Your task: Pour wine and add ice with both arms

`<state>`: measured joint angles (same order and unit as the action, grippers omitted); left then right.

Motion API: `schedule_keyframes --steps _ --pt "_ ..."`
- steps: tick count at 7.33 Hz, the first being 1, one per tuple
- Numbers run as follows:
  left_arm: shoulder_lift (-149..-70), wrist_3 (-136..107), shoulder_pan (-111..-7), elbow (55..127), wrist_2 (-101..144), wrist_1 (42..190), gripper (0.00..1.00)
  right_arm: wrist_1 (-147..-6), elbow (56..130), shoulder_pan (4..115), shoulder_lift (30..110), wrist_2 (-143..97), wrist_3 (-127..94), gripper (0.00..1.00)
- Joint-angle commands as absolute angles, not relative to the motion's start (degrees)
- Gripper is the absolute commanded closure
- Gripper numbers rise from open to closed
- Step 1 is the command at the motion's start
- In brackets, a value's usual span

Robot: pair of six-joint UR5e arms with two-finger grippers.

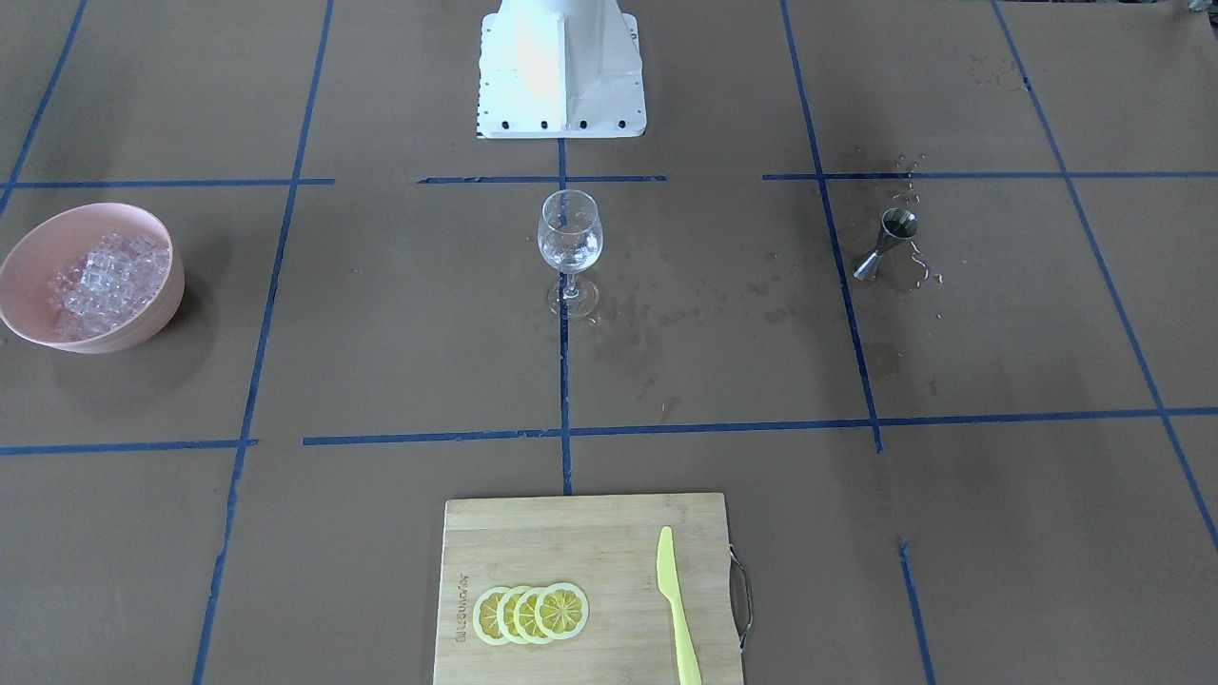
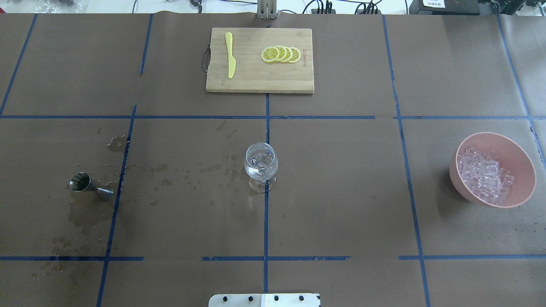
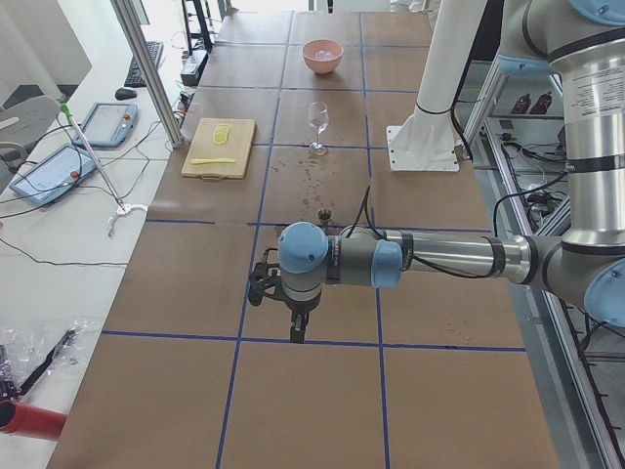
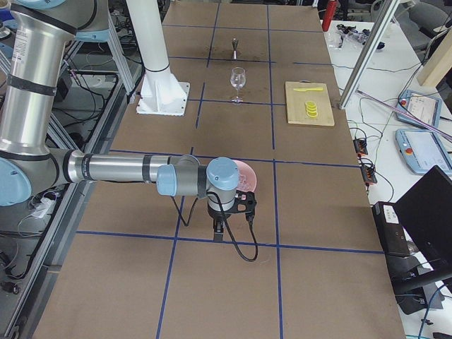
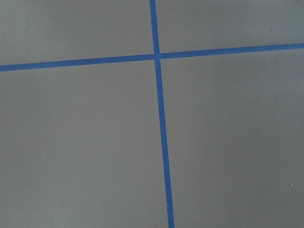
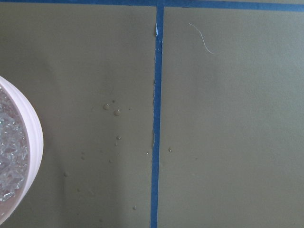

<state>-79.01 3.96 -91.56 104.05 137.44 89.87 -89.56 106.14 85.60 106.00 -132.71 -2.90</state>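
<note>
The table (image 2: 341, 192) was papered in brown and squared off with blue tape (image 2: 266, 221). A wine glass (image 2: 260, 165) stood upright at its middle, on a tape line. A metal jigger (image 2: 90, 186) stood well off to the robot's left, with wet splashes (image 2: 183, 175) scattered between the two. A pink bowl (image 2: 522, 170) sat far right, a wooden cutting board (image 2: 256, 76) opposite the white pedestal (image 1: 561, 86)
</note>
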Motion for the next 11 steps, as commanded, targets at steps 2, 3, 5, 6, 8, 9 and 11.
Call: schedule_keyframes --steps 2,3,5,6,8,9,11 --pt "-79.01 4.39 -91.58 104.41 137.37 90.09 0.0 -89.47 106.26 85.61 106.0 -132.98 -2.9 0.0" --pt "-79.62 4.31 -91.58 104.33 137.37 92.09 0.0 -89.39 106.43 85.61 105.91 -132.98 -2.9 0.0" --pt "-79.89 4.22 -91.49 102.13 136.93 99.13 0.0 -89.38 106.79 85.6 105.47 -133.07 -2.9 0.0" --pt "-79.98 4.31 -91.49 102.56 137.02 99.66 0.0 -89.21 108.01 85.52 104.95 -132.81 -3.07 0.0" --pt "-80.24 4.05 -91.49 101.7 137.37 107.96 0.0 -89.21 109.69 85.52 102.24 -132.8 -3.08 0.0" --pt "-80.85 3.96 -91.49 99.17 137.81 116.54 0.0 -88.95 109.77 85.52 101.09 -132.8 -3.08 0.0" --pt "-80.6 3.87 -91.49 97.47 137.72 132.03 0.0 -79.5 109.17 85.52 101.59 -132.63 -4.47 0.0"
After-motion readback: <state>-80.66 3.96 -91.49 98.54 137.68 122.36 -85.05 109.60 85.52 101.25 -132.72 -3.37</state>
